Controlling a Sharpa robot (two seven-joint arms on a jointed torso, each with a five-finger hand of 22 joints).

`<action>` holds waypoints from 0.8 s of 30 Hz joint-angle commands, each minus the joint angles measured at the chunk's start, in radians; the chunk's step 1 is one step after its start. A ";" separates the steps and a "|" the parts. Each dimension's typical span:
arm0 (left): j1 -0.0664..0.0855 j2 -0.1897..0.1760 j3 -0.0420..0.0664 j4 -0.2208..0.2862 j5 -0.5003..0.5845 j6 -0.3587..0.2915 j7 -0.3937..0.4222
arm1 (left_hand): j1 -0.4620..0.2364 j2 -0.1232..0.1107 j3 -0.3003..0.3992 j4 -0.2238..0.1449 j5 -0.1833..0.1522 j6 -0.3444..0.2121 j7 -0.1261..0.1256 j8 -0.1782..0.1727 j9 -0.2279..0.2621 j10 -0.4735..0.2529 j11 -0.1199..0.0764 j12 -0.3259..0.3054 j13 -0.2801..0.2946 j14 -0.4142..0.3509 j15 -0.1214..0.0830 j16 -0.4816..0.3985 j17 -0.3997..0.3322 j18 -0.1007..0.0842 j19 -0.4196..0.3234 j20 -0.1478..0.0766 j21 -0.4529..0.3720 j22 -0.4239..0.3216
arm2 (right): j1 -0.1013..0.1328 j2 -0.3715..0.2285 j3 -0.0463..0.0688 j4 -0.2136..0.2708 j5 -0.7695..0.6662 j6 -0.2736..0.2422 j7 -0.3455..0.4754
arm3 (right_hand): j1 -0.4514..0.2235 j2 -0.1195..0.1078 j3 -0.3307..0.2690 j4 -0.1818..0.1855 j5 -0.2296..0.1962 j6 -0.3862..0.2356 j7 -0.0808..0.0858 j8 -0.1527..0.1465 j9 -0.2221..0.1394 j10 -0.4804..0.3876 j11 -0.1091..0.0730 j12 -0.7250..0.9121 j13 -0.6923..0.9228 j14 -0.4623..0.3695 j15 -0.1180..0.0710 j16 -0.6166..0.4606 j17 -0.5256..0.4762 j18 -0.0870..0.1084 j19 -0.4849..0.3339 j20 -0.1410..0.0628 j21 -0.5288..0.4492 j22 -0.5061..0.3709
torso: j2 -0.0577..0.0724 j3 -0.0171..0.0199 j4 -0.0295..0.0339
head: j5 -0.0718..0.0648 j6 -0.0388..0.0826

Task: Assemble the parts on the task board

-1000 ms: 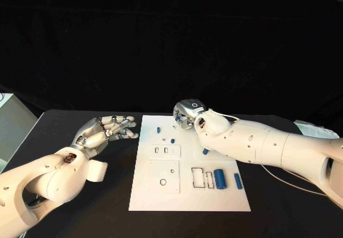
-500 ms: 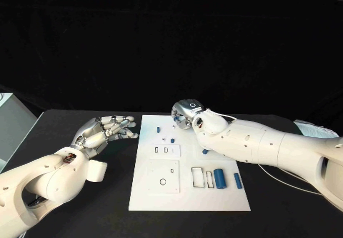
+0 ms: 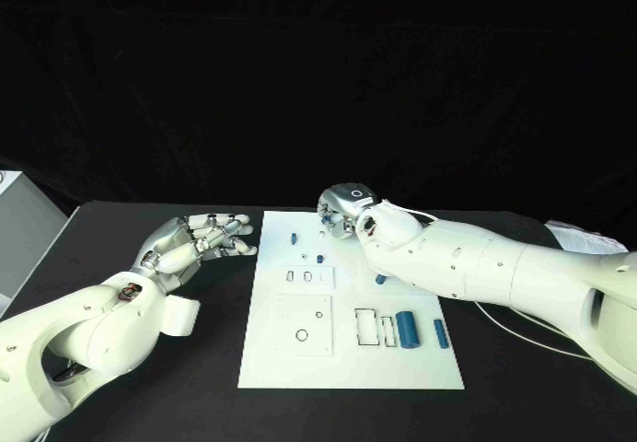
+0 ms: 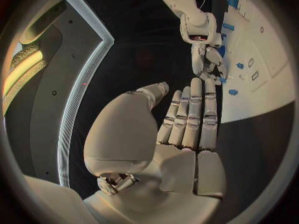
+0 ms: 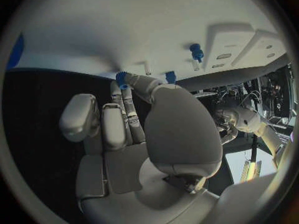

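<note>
Right hand working at the far edge of the task board, left hand waiting off to the side.

Nearest the robot, the white task board [image 3: 348,368] shows two blue cylinders [image 3: 406,329] lying side by side at its near right, beside narrow rectangular slots, and a raised square plate [image 3: 304,324] with a round hole sits to their left. Further up, the left hand [image 3: 199,241] hovers over the black table [image 3: 199,387] just left of the board, fingers straight, close together and holding nothing. Farthest off, the right hand [image 3: 348,210] bends down over the board's far edge; in the right wrist view its fingertips [image 5: 122,79] touch a small blue part [image 5: 121,76], though whether they actually pinch it cannot be told. Judged from here, the step is seating that small piece: keep it upright over its hole, press straight down, and stay clear of the blue peg [image 3: 294,240] standing nearby.
</note>
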 commanded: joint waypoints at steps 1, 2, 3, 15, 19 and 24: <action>0.000 0.002 0.001 0.000 -0.005 0.020 0.004 | 0.001 -0.009 0.007 0.001 -0.001 0.001 0.007 -0.002 0.002 -0.003 0.005 -0.003 0.002 -0.007 -0.004 0.002 0.001 0.010 -0.008 0.001 0.001 0.001 | 0.000 0.000 -0.001 -0.010 0.011 0.022 0.014 | -0.018 -0.014 0.005 0.005 -0.002 -0.010 0.002 -0.007 0.002 0.006 -0.015 -0.002 0.041 0.019 0.007 0.002 -0.004 -0.014 -0.006 0.003 -0.003 -0.004 | 0.001 0.0001 -0.0010 | 0.000 0.000; 0.000 0.002 0.001 0.000 -0.005 0.020 0.004 | 0.001 -0.009 0.007 0.001 -0.001 0.001 0.007 -0.002 0.002 -0.003 0.005 -0.003 0.002 -0.007 -0.004 0.002 0.001 0.010 -0.008 0.001 0.001 0.001 | 0.000 0.000 -0.001 -0.010 0.013 0.019 0.016 | -0.021 -0.017 0.006 0.007 -0.002 -0.016 0.004 -0.011 0.002 -0.001 -0.013 -0.003 0.039 0.018 0.009 0.002 -0.007 -0.013 -0.008 0.005 -0.007 -0.008 | 0.001 0.0003 -0.0013 | 0.000 0.000; 0.000 0.002 0.001 0.000 -0.005 0.020 0.004 | 0.001 -0.009 0.007 0.001 -0.001 0.001 0.007 -0.002 0.002 -0.003 0.005 -0.003 0.002 -0.007 -0.004 0.002 0.001 0.010 -0.008 0.001 0.001 0.001 | 0.000 -0.001 -0.001 -0.011 0.014 0.015 0.017 | -0.034 -0.029 0.001 0.013 0.004 -0.033 0.009 -0.021 0.001 -0.028 -0.007 -0.003 0.032 0.013 0.015 -0.007 -0.022 -0.010 -0.016 0.009 -0.023 -0.028 | 0.001 0.0005 -0.0016 | 0.000 0.001; 0.000 0.001 0.001 -0.004 -0.005 0.021 0.003 | 0.001 -0.009 0.007 0.001 -0.001 0.000 0.008 -0.002 0.002 -0.005 0.006 -0.003 0.002 -0.010 -0.003 0.006 0.002 0.010 -0.010 0.002 0.001 0.001 | -0.001 -0.052 -0.001 0.052 0.016 -0.060 0.013 | -0.008 -0.042 -0.123 0.030 -0.008 -0.111 0.005 -0.080 -0.014 -0.187 0.011 0.001 -0.018 -0.004 0.029 -0.043 -0.093 0.010 -0.045 0.027 -0.123 -0.133 | 0.001 0.0023 -0.0020 | 0.002 0.003; 0.000 0.000 0.001 -0.007 -0.005 0.021 0.003 | 0.001 -0.009 0.007 0.001 -0.001 0.000 0.008 -0.002 0.002 -0.005 0.006 -0.003 0.002 -0.010 -0.003 0.006 0.002 0.010 -0.010 0.002 0.001 0.001 | 0.000 -0.092 0.001 0.102 0.015 -0.073 0.006 | -0.003 -0.041 -0.138 0.033 0.004 -0.111 0.007 -0.084 -0.016 -0.188 0.011 0.002 -0.020 -0.005 0.029 -0.046 -0.099 0.011 -0.045 0.027 -0.128 -0.137 | 0.001 0.0032 -0.0050 | 0.003 0.008; 0.000 -0.003 0.001 -0.015 -0.004 0.023 0.004 | 0.001 -0.009 0.007 0.001 -0.001 0.000 0.008 -0.002 0.002 -0.005 0.006 -0.003 0.002 -0.010 -0.003 0.006 0.002 0.010 -0.010 0.002 0.001 0.001 | 0.001 -0.169 0.012 0.188 0.057 -0.083 -0.001 | -0.005 -0.038 -0.147 0.050 0.013 -0.104 0.010 -0.087 -0.019 -0.128 0.001 0.028 -0.009 -0.006 0.022 -0.048 -0.104 0.010 -0.038 0.023 -0.124 -0.128 | 0.001 0.0064 -0.0094 | -0.002 0.016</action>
